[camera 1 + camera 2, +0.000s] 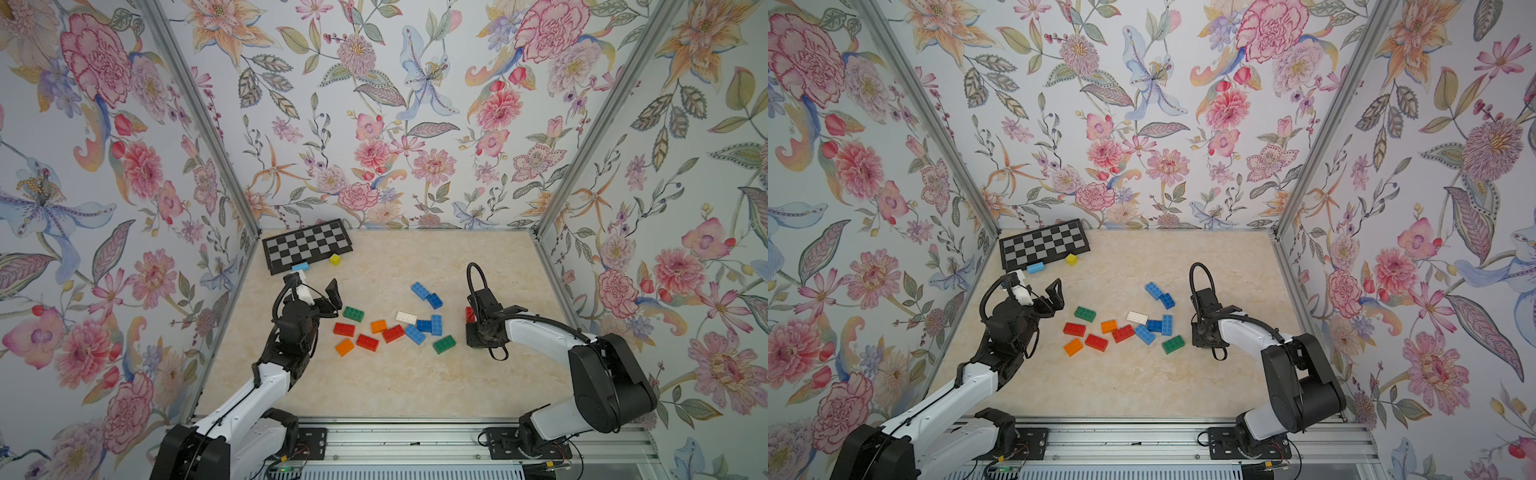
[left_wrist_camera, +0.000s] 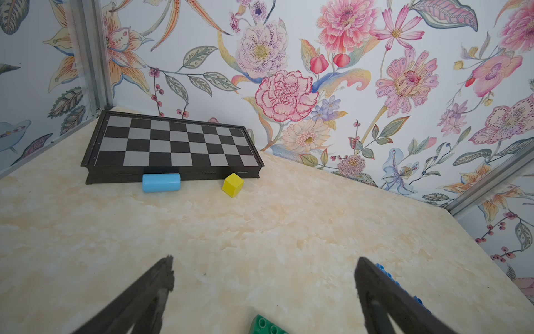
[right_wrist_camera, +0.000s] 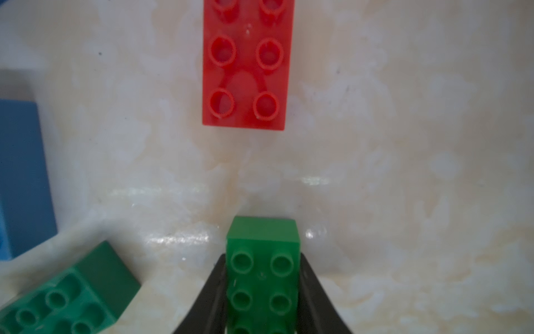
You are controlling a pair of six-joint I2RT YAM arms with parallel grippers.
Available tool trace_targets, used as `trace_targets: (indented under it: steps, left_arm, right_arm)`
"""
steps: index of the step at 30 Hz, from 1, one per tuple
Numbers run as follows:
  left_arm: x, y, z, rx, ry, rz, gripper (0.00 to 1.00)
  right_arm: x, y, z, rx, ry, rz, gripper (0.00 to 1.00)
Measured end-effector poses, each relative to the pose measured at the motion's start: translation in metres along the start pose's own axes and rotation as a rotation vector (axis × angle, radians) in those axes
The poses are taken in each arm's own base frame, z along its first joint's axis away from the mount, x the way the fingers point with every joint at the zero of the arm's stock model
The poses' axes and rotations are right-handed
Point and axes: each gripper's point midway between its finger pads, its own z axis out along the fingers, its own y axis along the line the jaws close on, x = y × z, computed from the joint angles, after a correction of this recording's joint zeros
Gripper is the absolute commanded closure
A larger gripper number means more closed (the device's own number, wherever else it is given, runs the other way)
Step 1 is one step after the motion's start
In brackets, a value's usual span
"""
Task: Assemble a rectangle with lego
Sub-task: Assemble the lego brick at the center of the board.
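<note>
Loose lego bricks lie mid-table in both top views: red (image 1: 344, 329), orange (image 1: 344, 347), white (image 1: 406, 317), blue (image 1: 420, 290) and green (image 1: 444, 344). My left gripper (image 1: 322, 297) (image 2: 265, 260) stands open just left of the pile, over bare table, with a green brick (image 1: 353, 313) (image 2: 267, 325) beside it. In the right wrist view my right gripper (image 3: 262, 257) is shut on a green brick (image 3: 262, 277), held studs up just above the table. A red brick (image 3: 245, 66) (image 1: 469, 314) lies right ahead of it. The wrist hides the held brick in both top views.
A folded chessboard (image 1: 307, 245) (image 2: 173, 141) lies in the far left corner, with a light blue cylinder (image 1: 300, 266) and a yellow cube (image 1: 335, 259) at its front edge. Flowered walls close three sides. Another green brick (image 3: 72, 292) and a blue one (image 3: 20, 173) lie left of the right gripper.
</note>
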Motion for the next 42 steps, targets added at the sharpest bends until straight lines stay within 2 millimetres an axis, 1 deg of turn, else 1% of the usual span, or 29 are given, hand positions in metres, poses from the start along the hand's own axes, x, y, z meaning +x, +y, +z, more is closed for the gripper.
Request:
trace_targets:
  steps: [5, 9, 13, 30, 38, 42]
  left_arm:
    - [0.002, 0.000, 0.001, 0.001, 0.008, 0.002, 0.01]
    - [0.004, -0.001, 0.001, 0.009, 0.014, -0.001, 0.01]
    - [0.004, -0.002, 0.002, 0.012, 0.014, -0.005, 0.01]
    - [0.003, -0.003, 0.003, 0.016, 0.010, -0.006, 0.01]
    - [0.003, -0.003, 0.003, 0.015, 0.010, -0.007, 0.01]
    - [0.003, -0.003, 0.003, 0.015, 0.009, -0.007, 0.01]
  right_arm:
    - [-0.017, 0.004, 0.006, -0.026, -0.010, 0.020, 0.83]
    - [-0.025, 0.005, 0.009, -0.045, -0.014, 0.031, 0.78]
    - [-0.031, 0.005, 0.011, -0.059, -0.014, 0.037, 0.76]
    - [-0.040, 0.002, 0.014, -0.079, -0.015, 0.054, 0.65]
    - [-0.040, 0.003, 0.015, -0.083, -0.008, 0.044, 0.56]
    - [-0.040, 0.006, 0.015, -0.090, -0.007, 0.038, 0.55]
